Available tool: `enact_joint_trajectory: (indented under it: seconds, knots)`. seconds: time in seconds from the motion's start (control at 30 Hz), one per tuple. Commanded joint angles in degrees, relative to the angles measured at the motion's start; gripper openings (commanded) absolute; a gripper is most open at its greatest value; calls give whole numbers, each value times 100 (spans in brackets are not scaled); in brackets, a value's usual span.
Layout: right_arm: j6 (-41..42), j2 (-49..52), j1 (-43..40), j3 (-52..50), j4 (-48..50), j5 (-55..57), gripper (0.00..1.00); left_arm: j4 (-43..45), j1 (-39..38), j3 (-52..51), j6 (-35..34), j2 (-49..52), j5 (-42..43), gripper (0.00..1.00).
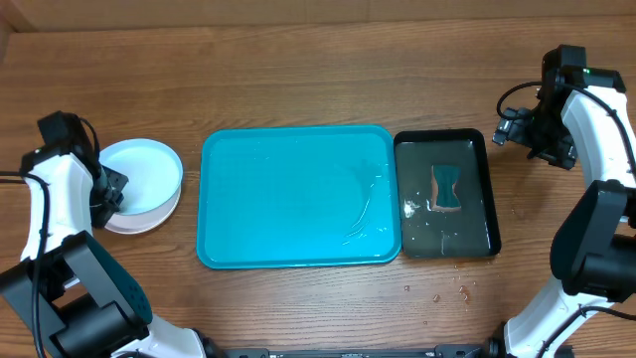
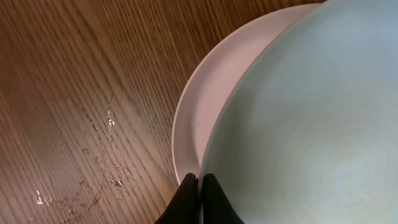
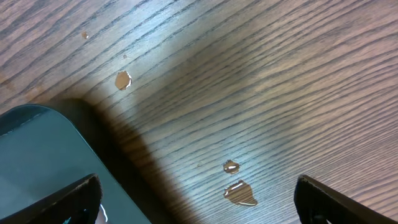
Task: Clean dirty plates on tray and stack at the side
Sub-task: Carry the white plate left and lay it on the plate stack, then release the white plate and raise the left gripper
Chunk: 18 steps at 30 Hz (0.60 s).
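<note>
The turquoise tray (image 1: 298,199) lies in the middle of the table, wet and with no plate on it. At the left, a pale blue plate (image 1: 144,169) is held above a pale pink plate (image 1: 139,224). My left gripper (image 1: 112,189) is shut on the pale blue plate's left rim. The left wrist view shows the fingers (image 2: 200,182) pinching that rim (image 2: 311,124), with the pale pink plate (image 2: 199,106) underneath. The yellow-green plate is not in view. My right gripper (image 1: 512,127) is open and empty over bare wood (image 3: 198,186), beside the black tray's far right corner.
A black tray (image 1: 447,239) with water and a sponge (image 1: 446,188) sits against the turquoise tray's right side; its corner shows in the right wrist view (image 3: 31,155). Water drops (image 3: 239,193) lie on the wood near it.
</note>
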Motion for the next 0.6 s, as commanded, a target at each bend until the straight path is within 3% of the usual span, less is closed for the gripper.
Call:
enact_joint_trajectory:
  seconds: [0.0, 0.2, 0.4, 0.47, 0.57]
  knots:
    - [26, -125, -20, 50, 17, 42, 100, 103, -39, -61, 101, -107, -247, 4]
    - [26, -125, -20, 50, 17, 42, 100, 247, -81, -44, 667, -107, 192, 18]
    - [26, -125, -20, 50, 17, 42, 100, 138, -81, 61, 782, -107, 205, 22]
    - [26, -125, -20, 50, 17, 42, 100, 46, -81, 96, 780, -107, 203, 20]
    - [26, -125, -20, 50, 17, 42, 100, -149, -70, 96, 769, -107, 190, 6]
